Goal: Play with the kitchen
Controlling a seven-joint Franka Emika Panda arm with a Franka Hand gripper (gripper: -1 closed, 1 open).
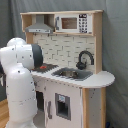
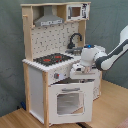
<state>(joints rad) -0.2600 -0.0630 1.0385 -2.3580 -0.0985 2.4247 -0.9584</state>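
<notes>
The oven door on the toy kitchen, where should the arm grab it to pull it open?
Grip the horizontal bar handle along the top of the oven door, approaching from the front. The bar stands off above the window, and the door looks hinged at the bottom, so probably pull outward and down.

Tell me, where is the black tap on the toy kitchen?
In the first exterior view the black faucet curves up at the sink's back right corner, right of the red hob and under the microwave.

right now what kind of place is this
Probably a robot lab or test space, not a home: a toy play kitchen stands before a plain grey curtain backdrop, with a white robot arm working at it.
</notes>
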